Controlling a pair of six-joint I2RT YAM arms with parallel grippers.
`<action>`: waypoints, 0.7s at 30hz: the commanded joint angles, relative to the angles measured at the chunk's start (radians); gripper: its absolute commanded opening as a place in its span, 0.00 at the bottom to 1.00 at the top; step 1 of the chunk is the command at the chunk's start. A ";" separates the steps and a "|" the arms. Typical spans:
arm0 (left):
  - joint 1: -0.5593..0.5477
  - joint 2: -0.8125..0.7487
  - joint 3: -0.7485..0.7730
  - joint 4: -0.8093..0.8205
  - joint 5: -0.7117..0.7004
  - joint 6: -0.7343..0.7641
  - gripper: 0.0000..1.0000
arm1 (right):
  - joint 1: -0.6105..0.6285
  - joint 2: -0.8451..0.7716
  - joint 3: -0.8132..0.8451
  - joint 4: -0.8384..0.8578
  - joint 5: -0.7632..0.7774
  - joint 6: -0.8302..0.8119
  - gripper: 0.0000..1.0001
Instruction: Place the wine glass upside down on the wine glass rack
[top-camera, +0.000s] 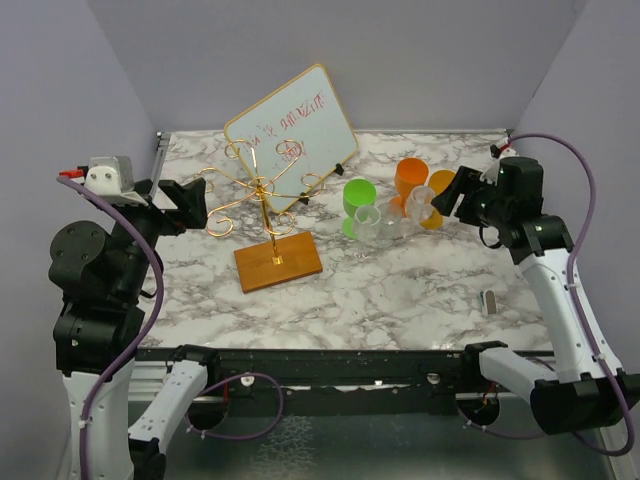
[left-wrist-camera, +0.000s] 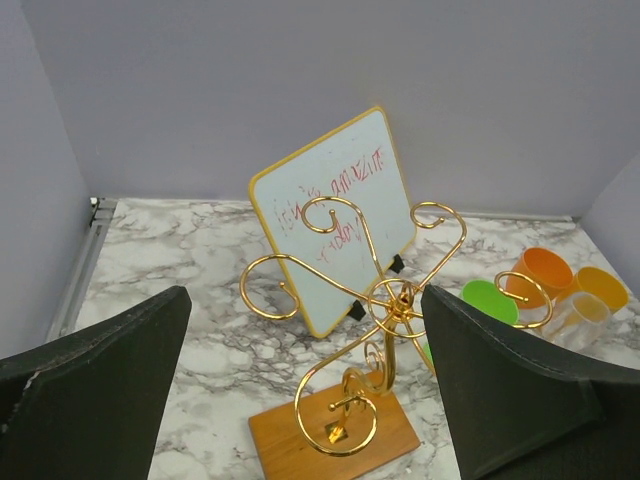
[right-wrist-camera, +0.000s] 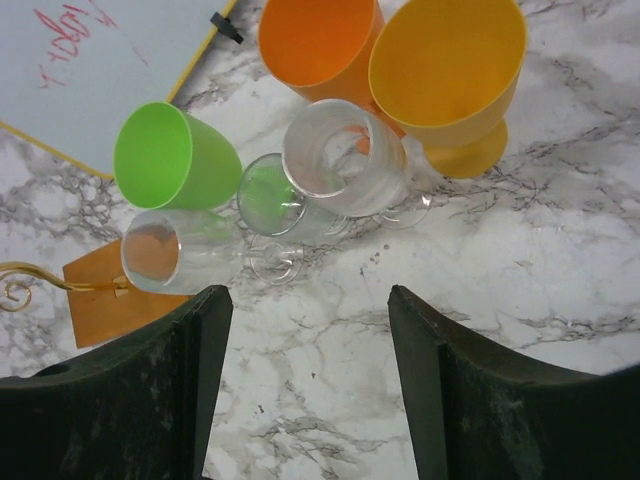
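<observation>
Top view: wine glass rack (top-camera: 262, 205), gold wire on a wooden base, stands left of centre on the marble table (top-camera: 400, 300). A tilted whiteboard (top-camera: 290, 130) stands behind it. Three clear wine glasses (top-camera: 372, 224) stand on the table right of the rack, apart from it, among a green cup (top-camera: 358, 195), an orange cup (top-camera: 410, 175) and a yellow cup (top-camera: 440, 185). Left gripper (top-camera: 200, 207) is just left of the rack's arms; right gripper (top-camera: 442, 197) is at the cluster's right edge. Left wrist view: fingers (left-wrist-camera: 100, 390) spread wide, empty, rack ahead. Right wrist view: fingers (right-wrist-camera: 120, 400) parted, gripping nothing, glasses just beyond.
</observation>
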 joint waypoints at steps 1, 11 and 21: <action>-0.005 -0.009 -0.025 0.041 0.015 -0.038 0.99 | 0.002 0.078 -0.006 -0.020 0.031 0.022 0.66; -0.004 -0.025 -0.081 0.088 0.001 -0.068 0.99 | 0.144 0.285 0.088 0.069 0.374 0.057 0.53; -0.013 -0.052 -0.095 0.084 0.095 -0.044 0.99 | 0.205 0.448 0.169 0.024 0.577 0.056 0.48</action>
